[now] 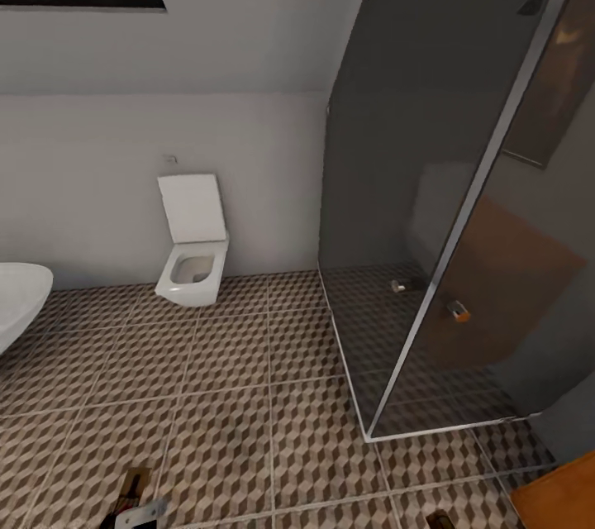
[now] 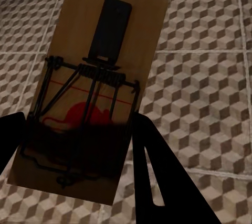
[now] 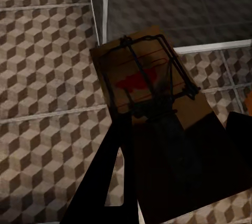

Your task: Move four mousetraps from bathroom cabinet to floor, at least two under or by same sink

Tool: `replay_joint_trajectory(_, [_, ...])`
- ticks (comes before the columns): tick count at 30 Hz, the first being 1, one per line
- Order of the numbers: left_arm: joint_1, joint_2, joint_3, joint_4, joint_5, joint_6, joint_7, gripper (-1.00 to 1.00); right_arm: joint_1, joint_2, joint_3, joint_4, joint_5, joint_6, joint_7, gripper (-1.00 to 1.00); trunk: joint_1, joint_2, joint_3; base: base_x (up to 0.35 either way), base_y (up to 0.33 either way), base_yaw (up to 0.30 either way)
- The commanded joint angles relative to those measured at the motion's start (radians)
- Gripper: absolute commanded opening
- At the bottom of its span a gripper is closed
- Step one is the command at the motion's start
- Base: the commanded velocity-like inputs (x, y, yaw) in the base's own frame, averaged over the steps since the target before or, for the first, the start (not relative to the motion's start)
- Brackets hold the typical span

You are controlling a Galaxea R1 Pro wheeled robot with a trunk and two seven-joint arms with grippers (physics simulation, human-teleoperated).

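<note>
Mousetraps [image 2: 89,93] clamped in both hands

sink [image 1: 18,297]: cut by left edge | cabinet [image 1: 558,496]: corner only | shower objects [image 1: 457,311]: too small

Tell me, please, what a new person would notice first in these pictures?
Probably the mousetraps: the left hand holds one mousetrap above the bathroom floor, and the right hand holds a second mousetrap. In the head view, a white toilet stands at the back wall, beside the dark glass shower.
</note>
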Motion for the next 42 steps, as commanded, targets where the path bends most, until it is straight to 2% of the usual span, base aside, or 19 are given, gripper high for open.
replay_joint_trajectory(1, [-0.001, -0.001, -0.007, 0.002, -0.004, -0.001, 0.006, -1.0, 0.0, 0.0, 0.001, -0.001, 0.004, -0.001, -0.007, -1.0, 0.001, -0.002, 0.0, 0.0, 0.0, 0.218])
replay_joint_trajectory(42, [-0.001, -0.001, -0.007, 0.002, -0.004, -0.001, 0.006, -1.0, 0.0, 0.0, 0.001, -0.001, 0.004, 0.0, -0.007, -1.0, 0.001, -0.002, 0.045, 0.0, 0.002, 0.215])
